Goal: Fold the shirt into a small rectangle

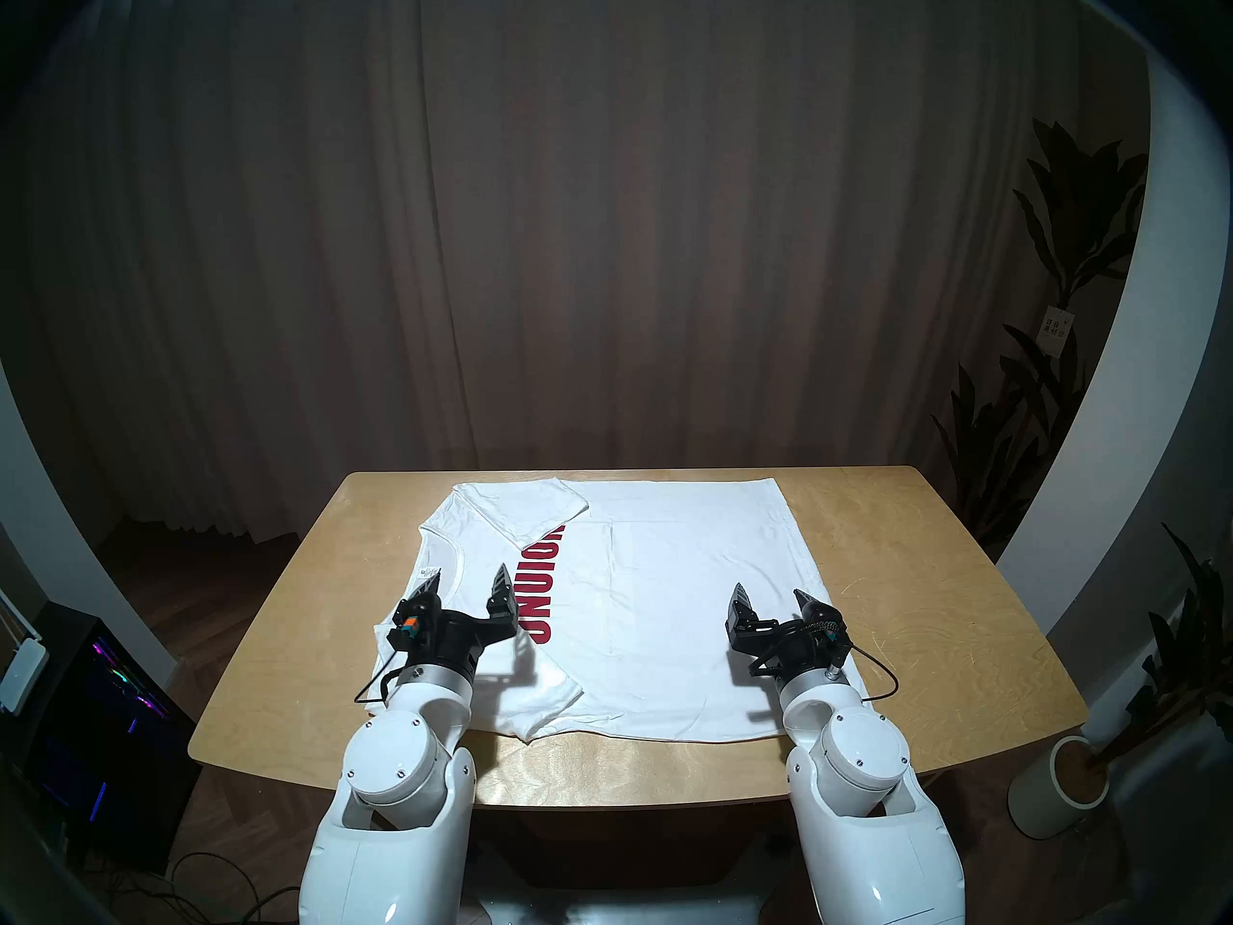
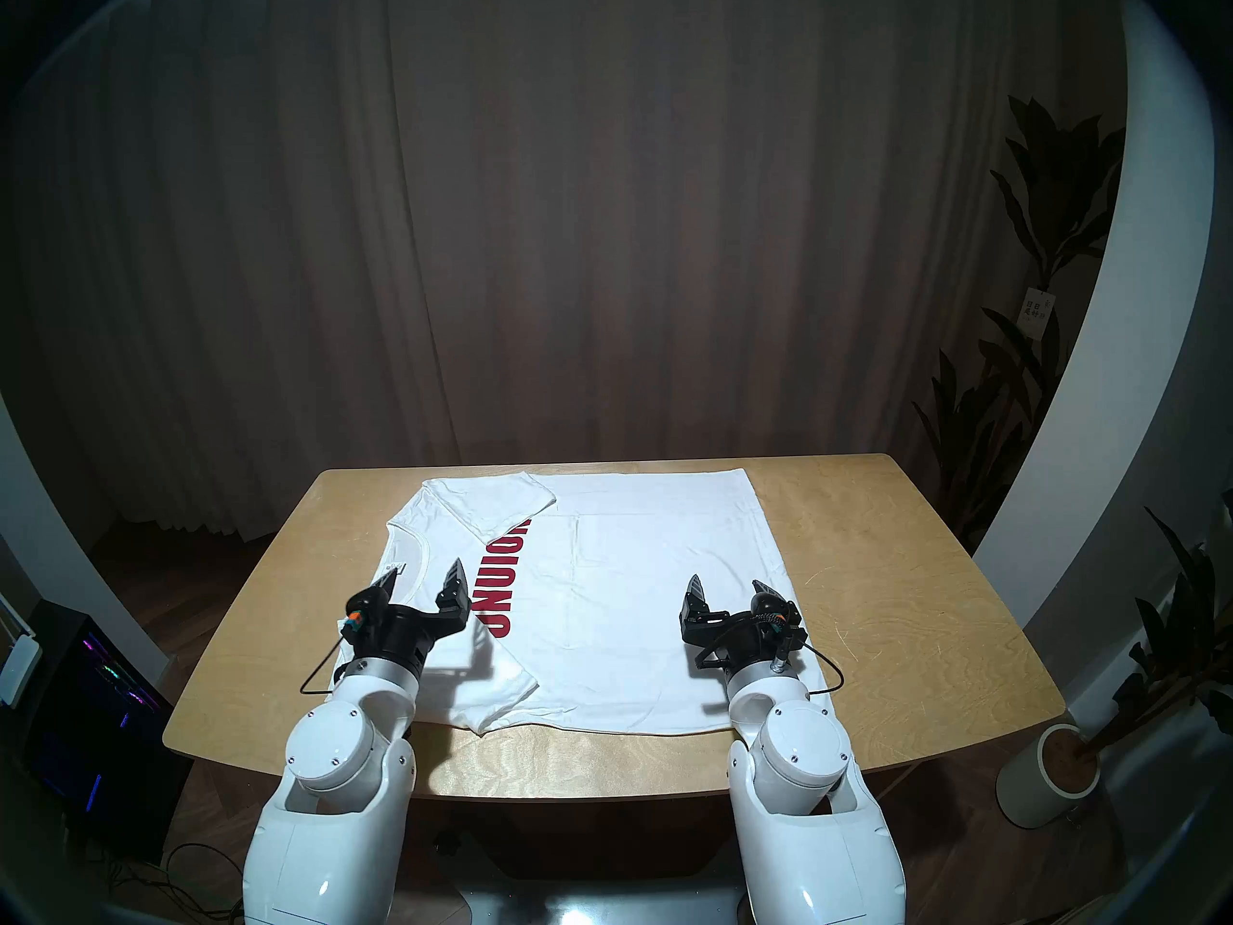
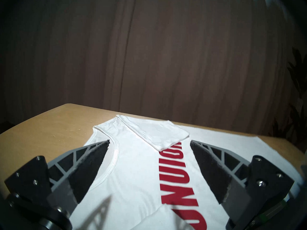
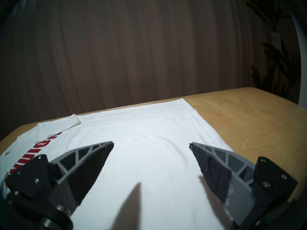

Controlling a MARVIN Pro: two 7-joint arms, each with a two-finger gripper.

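Note:
The white T-shirt (image 1: 667, 590) lies flat on the wooden table (image 1: 921, 570), neck to the left, hem to the right, red letters (image 1: 544, 583) face up. Both sleeves are folded in over the body, the far one (image 1: 527, 510) and the near one (image 1: 534, 697). My left gripper (image 1: 470, 580) is open and empty, just above the chest beside the neckline (image 3: 114, 155). My right gripper (image 1: 770, 593) is open and empty above the shirt's lower part near the hem (image 4: 199, 125). The shirt also shows in the head stereo right view (image 2: 634, 583).
Bare table runs around the shirt, widest on the right (image 2: 901, 603) and left (image 2: 280, 603). A brown curtain (image 1: 600, 236) hangs behind. A potted plant (image 1: 1067, 783) stands on the floor at the right, and a dark lit box (image 1: 100, 723) at the left.

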